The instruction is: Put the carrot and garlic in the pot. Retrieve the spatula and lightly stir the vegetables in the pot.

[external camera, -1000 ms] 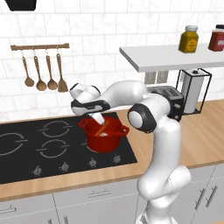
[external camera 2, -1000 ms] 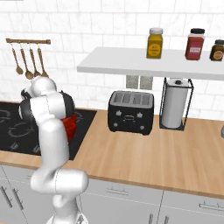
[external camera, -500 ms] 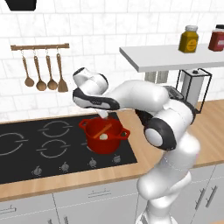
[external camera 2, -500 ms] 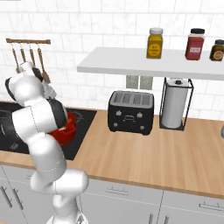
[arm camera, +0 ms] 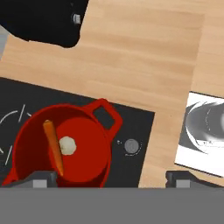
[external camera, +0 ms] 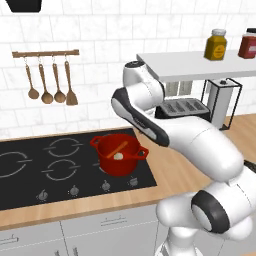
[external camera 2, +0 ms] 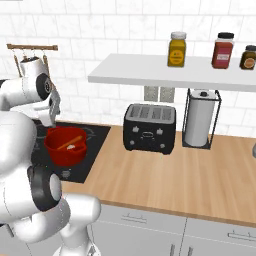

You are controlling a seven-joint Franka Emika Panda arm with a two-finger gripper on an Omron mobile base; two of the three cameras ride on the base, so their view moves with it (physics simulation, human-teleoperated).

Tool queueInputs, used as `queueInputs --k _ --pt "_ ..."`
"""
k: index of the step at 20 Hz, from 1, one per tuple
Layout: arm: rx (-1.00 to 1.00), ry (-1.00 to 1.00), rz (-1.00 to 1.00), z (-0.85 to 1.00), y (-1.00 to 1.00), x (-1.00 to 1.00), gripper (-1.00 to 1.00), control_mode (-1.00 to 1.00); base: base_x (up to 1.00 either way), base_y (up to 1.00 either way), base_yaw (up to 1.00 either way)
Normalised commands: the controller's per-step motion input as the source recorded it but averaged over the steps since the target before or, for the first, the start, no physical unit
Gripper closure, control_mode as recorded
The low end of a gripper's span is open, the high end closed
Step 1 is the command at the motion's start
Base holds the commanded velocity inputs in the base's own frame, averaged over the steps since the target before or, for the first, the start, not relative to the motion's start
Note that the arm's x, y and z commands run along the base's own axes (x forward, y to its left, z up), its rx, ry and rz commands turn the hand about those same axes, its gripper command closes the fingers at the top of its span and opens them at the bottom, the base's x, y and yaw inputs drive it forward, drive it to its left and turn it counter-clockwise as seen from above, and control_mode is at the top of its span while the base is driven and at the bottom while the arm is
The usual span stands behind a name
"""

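Gripper (arm camera: 111,179) jaws stand spread wide and hold nothing, seen in the hand view above the pot, its two tips near the bottom edge with the pot between and below them. That reads as a release just finished: both vegetables are already in.

Going by size, the black cooktop (external camera: 30,175) takes the left of the wooden counter (external camera 2: 165,175), which runs off to the right. A black toaster (external camera 2: 150,127) sits further right under a white shelf (external camera 2: 165,70), beside a paper towel roll (external camera 2: 199,122). Three jars (external camera 2: 176,49) stand on the shelf; their labels are too small to read.

The pot (external camera: 119,154) sits on the near right burner, so it is within easy reach of the arm. Inside, the carrot (arm camera: 53,146) leans across the bottom and the garlic (arm camera: 67,145) lies touching it.

Wooden spoons (external camera: 46,82) hang from a rail on the far wall, left of the arm. The wooden spatula hangs there too; fetching it looks like the next step.
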Motion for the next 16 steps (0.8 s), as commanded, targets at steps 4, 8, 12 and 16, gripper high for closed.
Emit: queueInputs --k 4,8,12,16 --pt "0.1 0.03 0.31 0.62 -0.19 -0.31 -1.0 -1.0 0.0 0.0 0.0" --pt "0.02 0.08 0.37 0.28 -0.08 -0.15 -1.0 -1.0 0.0 0.0 0.0" --pt "0.0 0.01 0.45 0.07 -0.06 -0.25 -1.0 -1.0 0.0 0.0 0.0" --pt "-0.01 0.0 0.43 0.0 0.0 -0.32 -1.0 -1.0 0.0 0.0 0.0"
